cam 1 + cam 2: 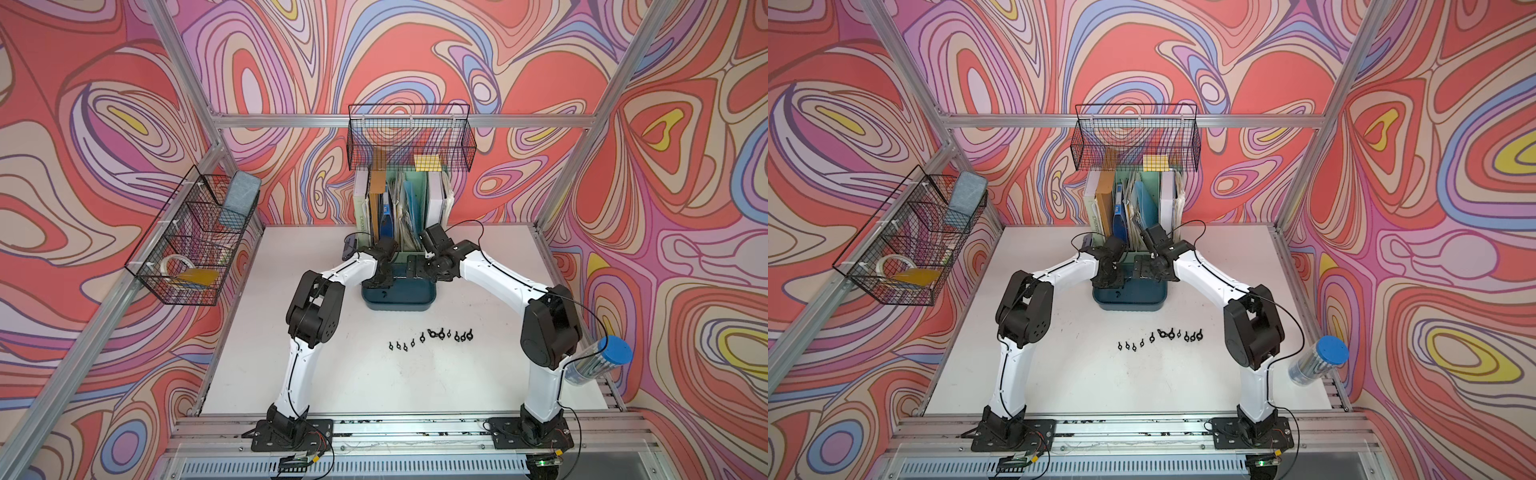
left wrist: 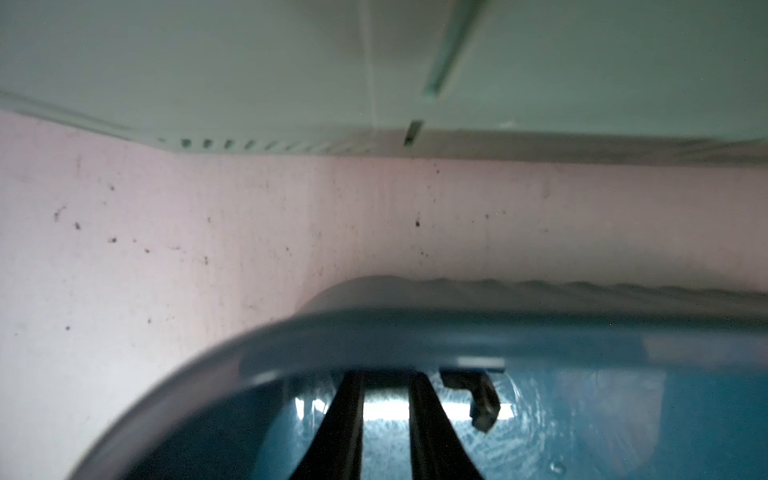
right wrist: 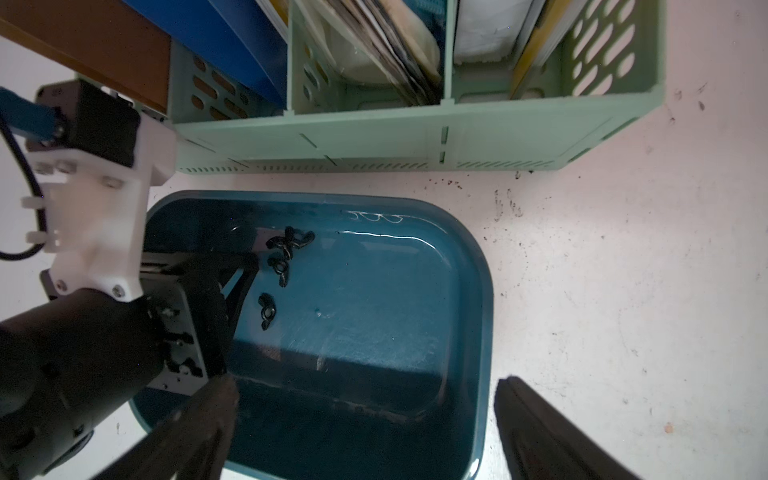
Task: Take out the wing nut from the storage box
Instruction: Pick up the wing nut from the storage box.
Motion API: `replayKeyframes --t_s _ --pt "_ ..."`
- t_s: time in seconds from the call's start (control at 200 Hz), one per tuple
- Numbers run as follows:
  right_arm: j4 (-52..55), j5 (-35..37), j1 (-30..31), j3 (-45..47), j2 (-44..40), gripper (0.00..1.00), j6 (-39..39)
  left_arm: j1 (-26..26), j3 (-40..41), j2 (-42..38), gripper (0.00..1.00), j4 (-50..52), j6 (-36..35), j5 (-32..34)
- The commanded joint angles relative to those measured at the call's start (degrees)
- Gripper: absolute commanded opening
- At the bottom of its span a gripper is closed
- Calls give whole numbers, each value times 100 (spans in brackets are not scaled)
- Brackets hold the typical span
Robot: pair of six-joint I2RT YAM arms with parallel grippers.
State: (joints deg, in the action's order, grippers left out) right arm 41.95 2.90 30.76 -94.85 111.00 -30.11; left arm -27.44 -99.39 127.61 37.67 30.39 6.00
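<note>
Nearest the right wrist lens, the right claw (image 3: 365, 381) hangs spread as wide as it goes and grips nothing. One of its fingers (image 3: 199, 419) is over the storage box (image 3: 482, 291) and its mate is over the bare desk (image 3: 602, 270), just outside the rim. That dark teal box sits on the desk in front of the mint-green file holder (image 3: 374, 129), near it but with a strip of desk between them. Black wing nuts (image 3: 279, 268) lie on its floor along the left arm's side, a close cluster toward the far end and one a little apart. The left claw (image 2: 386, 382) is down in that part of the box, its jaws parted only narrowly, with box floor showing between them and nothing pinched. One wing nut (image 2: 478, 399) lies just beside a finger. In both top views a ragged row of wing nuts (image 1: 432, 336) (image 1: 1163, 336) lies on the desk in front of the box, between the two arms.
</note>
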Motion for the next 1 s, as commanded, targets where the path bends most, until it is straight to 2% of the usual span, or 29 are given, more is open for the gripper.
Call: replayKeyframes --t_s 0.0,0.22,0.396,0.771,0.866,0.991 --pt "-29 -54 -35 89 -110 98 -57 11 112 -225 27 390 -23 -111" --pt "-54 -69 -35 114 -120 98 -57 9 129 -357 37 164 -35 -531" --pt "-54 -83 -35 126 -48 98 -30 11 116 -533 41 58 -48 -575" --pt "-35 -98 -35 79 -25 98 -3 10 -68 -323 40 -71 -53 -992" --pt "-94 -301 -35 90 7 98 70 11 -163 -317 41 21 -37 -932" --pt "-80 -321 -35 153 108 98 69 17 -59 -568 48 65 -64 -677"
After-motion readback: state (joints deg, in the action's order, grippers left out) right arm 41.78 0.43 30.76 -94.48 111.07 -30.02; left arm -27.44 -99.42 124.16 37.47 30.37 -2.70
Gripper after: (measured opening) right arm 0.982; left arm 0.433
